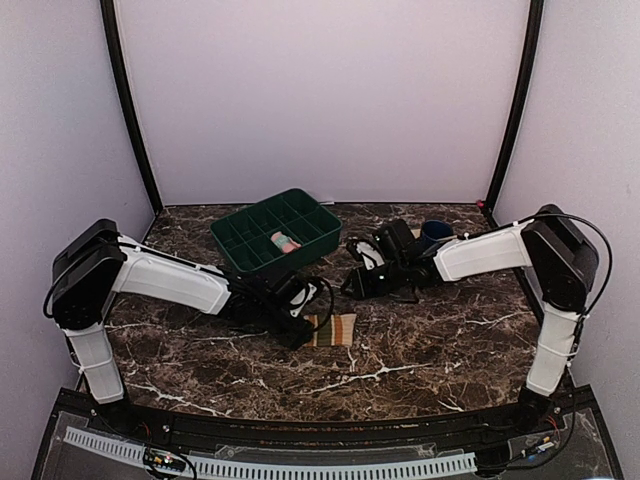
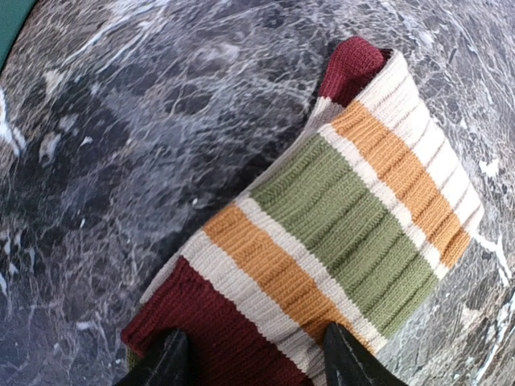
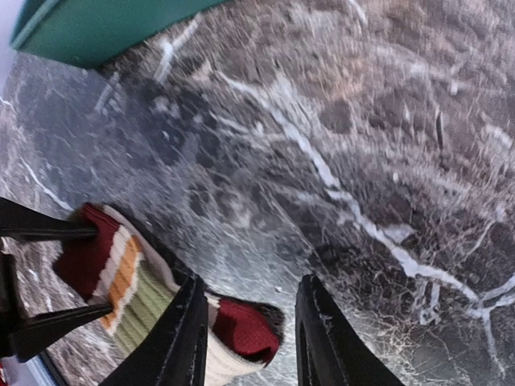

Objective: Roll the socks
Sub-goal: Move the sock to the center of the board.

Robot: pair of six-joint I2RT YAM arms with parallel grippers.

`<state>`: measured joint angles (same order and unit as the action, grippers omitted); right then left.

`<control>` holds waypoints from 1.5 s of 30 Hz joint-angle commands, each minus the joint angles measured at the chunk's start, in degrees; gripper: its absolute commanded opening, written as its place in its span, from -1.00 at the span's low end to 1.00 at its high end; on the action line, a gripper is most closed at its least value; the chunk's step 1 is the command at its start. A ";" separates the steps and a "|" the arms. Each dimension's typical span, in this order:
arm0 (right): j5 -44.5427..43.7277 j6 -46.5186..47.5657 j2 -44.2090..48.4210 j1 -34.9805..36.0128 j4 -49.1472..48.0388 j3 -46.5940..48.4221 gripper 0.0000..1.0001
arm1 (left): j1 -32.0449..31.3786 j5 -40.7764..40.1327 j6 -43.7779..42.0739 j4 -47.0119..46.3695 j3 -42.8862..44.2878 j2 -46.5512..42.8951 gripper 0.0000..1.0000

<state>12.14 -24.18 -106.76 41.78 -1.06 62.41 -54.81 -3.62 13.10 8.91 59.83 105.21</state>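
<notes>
Dark marble table (image 1: 430,350) with white veins, pale walls on three sides. From above I see what neither wrist camera shows whole: a green tray (image 1: 318,225) at the back with a pink sock (image 1: 285,241) bundled in one compartment, and a dark blue cup (image 1: 435,233) behind my right arm. The striped sock (image 1: 335,328) lies flat on the marble in front of the tray, just beside my left gripper (image 1: 303,328).

My left wrist camera gives the stripes up close: maroon, cream, orange and green, with the sock folded so that a second maroon end peeks out at the far side. My left gripper stands open, and its fingertips (image 2: 170,360) come down on the near maroon end; I cannot tell whether they pinch it.

My right wrist camera shows that sock from the other end, with the left fingers (image 3: 40,227) on either side of its far maroon end. My right gripper (image 3: 249,338) hangs above the near end with its fingers apart, holding nothing. A corner of the tray shows at top left.
</notes>
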 commanded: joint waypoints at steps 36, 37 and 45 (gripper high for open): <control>-3.90 -15.23 13.86 15.36 6.29 -15.76 -0.35 | -0.36 -2.88 -3.15 3.65 5.12 -4.95 0.47; -3.81 -15.46 13.65 15.71 6.27 -15.40 -0.35 | -0.24 -3.14 -2.56 3.84 4.85 -5.46 0.47; -1.65 -16.29 9.13 20.03 6.04 -10.03 -0.35 | 0.05 -6.15 5.01 5.91 0.54 -9.65 0.47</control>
<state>9.21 -39.57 -94.89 59.68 6.87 48.71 -54.81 -8.19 12.86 13.26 63.35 99.83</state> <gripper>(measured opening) 0.324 0.736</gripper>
